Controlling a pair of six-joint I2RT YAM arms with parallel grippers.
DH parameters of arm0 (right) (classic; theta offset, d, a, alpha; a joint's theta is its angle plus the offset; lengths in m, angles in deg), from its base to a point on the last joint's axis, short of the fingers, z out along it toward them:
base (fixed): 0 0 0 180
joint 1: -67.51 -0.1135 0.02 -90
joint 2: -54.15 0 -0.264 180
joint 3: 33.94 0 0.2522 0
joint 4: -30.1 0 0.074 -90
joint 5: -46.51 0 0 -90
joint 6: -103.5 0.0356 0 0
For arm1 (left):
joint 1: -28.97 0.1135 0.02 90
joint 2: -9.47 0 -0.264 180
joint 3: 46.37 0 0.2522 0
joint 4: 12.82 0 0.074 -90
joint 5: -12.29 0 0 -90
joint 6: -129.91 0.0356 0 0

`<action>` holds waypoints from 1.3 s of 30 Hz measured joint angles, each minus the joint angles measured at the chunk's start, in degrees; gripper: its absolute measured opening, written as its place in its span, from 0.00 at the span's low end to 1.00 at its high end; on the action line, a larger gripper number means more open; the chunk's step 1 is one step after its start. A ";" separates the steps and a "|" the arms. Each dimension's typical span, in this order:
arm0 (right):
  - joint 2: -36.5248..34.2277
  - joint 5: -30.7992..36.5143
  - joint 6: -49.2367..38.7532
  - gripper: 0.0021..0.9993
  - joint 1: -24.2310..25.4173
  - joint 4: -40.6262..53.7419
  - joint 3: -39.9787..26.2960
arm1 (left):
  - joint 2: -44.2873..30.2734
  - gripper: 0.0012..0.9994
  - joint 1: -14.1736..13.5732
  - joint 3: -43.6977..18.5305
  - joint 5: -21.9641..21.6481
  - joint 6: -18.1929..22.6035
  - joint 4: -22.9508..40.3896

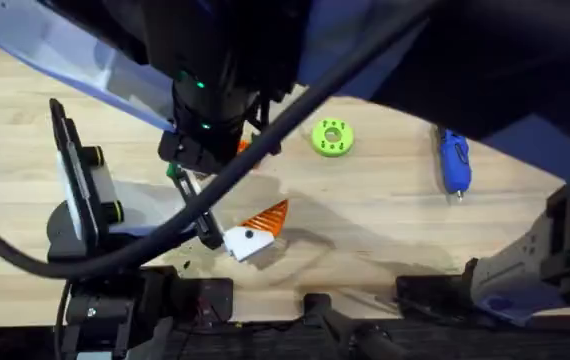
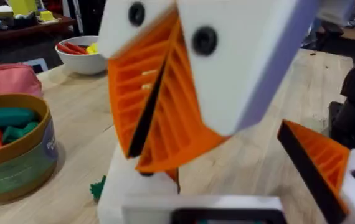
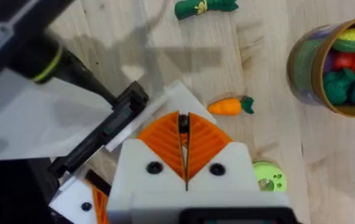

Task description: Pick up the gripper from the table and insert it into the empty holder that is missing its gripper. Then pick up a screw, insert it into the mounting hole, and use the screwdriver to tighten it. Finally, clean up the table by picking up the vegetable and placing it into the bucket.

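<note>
Where ribbed, orange wedge gripper [image 1: 268, 219]

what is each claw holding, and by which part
Hard to tell: the right claw is shut with a small dark bit at its pad tips, maybe a screw. The left claw is open and empty.
</note>
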 joint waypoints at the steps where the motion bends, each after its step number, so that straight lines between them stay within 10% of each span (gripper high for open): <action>1: -0.17 0.00 0.00 0.00 0.00 0.02 0.00 | 0.02 0.99 0.00 0.00 0.00 0.01 0.00; 16: -1.51 0.00 -0.19 0.03 0.00 -0.21 -0.17 | -0.15 0.99 0.00 0.00 0.15 -0.65 0.07; 23: -1.46 3.11 -0.57 0.93 1.48 0.20 -1.05 | -0.15 0.99 0.13 0.00 0.20 -0.73 0.10; 39: 3.00 0.59 8.82 0.96 4.40 1.84 -1.07 | -0.09 0.99 0.11 0.00 0.39 -0.19 0.09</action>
